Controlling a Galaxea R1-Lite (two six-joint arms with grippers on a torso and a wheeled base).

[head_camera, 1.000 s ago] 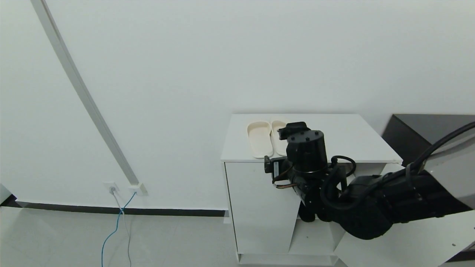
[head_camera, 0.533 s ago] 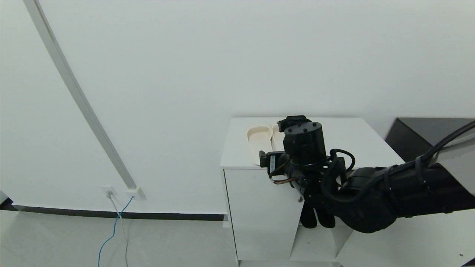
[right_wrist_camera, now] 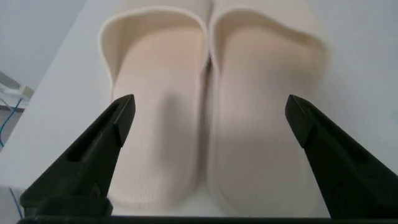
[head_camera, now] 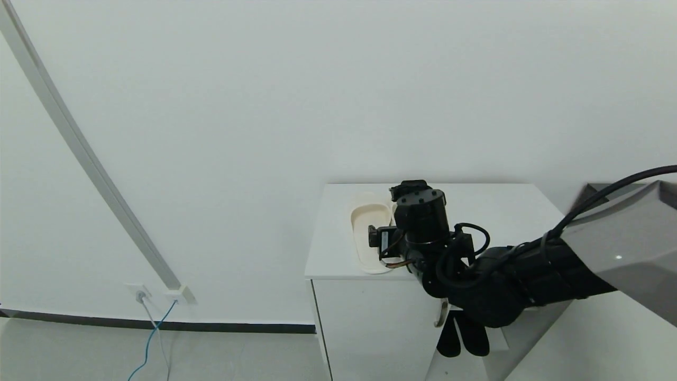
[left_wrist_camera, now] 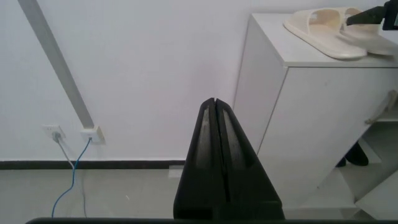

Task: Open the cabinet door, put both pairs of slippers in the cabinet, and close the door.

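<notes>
We see a white, box-shaped cabinet (head_camera: 338, 264) against the wall, with a pair of cream, moulded foam slippers (head_camera: 370, 233) lying side by side on the left part of its top, heels at the front edge. The right gripper (right_wrist_camera: 209, 106) hangs just above them with its black fingers (right_wrist_camera: 112, 137) spread wide, one on either side of the pair, gripping nothing. The cabinet's left door (head_camera: 370, 328) is closed, and a curved metal handle (head_camera: 442, 312) sits at its inner edge. Beside it the right compartment stands open, and we make out a pair of black slippers (head_camera: 463, 338) inside. The left gripper (left_wrist_camera: 215, 102) is held low, well off to the cabinet's left, its two fingers pressed together and empty.
</notes>
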